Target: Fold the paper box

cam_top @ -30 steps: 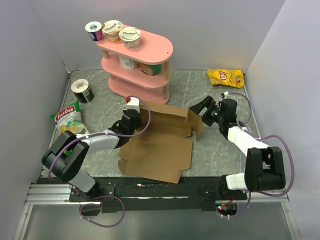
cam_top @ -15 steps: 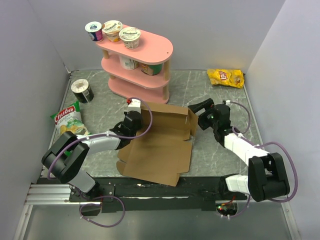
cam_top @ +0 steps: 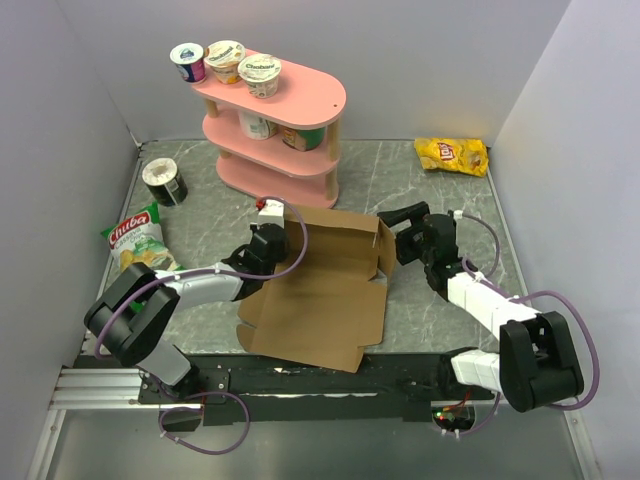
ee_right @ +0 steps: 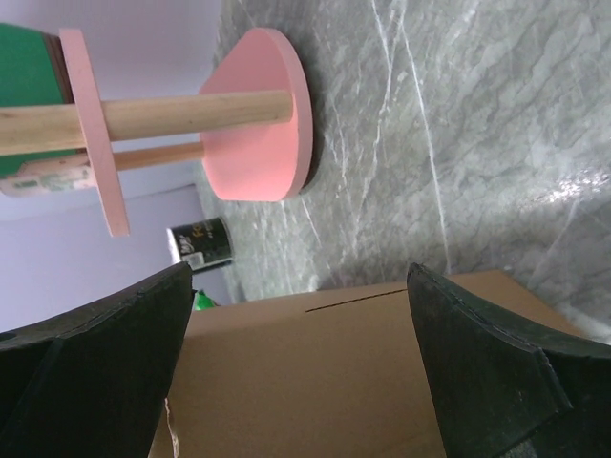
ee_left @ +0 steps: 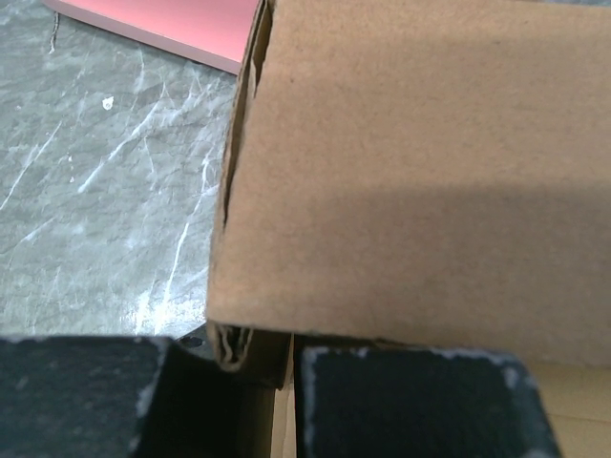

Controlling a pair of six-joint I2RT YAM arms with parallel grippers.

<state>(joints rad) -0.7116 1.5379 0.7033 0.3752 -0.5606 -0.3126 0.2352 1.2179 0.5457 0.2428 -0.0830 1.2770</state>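
The paper box [cam_top: 320, 290] is a brown die-cut cardboard sheet lying mid-table, with its back wall and both side flaps raised. My left gripper [cam_top: 268, 240] is at the box's back left corner. In the left wrist view the gripper [ee_left: 232, 348] is shut on the folded cardboard wall [ee_left: 410, 172], whose doubled edge sits between the black pads [ee_left: 410, 405]. My right gripper [cam_top: 400, 237] is open beside the raised right flap. In the right wrist view its gripper [ee_right: 298, 277] has jaws wide apart, and the cardboard [ee_right: 315, 382] lies between and just ahead of them, untouched.
A pink three-tier shelf [cam_top: 275, 120] with yogurt cups stands behind the box and also shows in the right wrist view [ee_right: 258, 143]. A dark can [cam_top: 164, 182] and a green chips bag [cam_top: 135, 240] lie at left, a yellow chips bag [cam_top: 452, 155] at back right. Walls enclose the table.
My right gripper has barely moved, still beside the box's raised right flap. The left gripper and the box have shifted only slightly.
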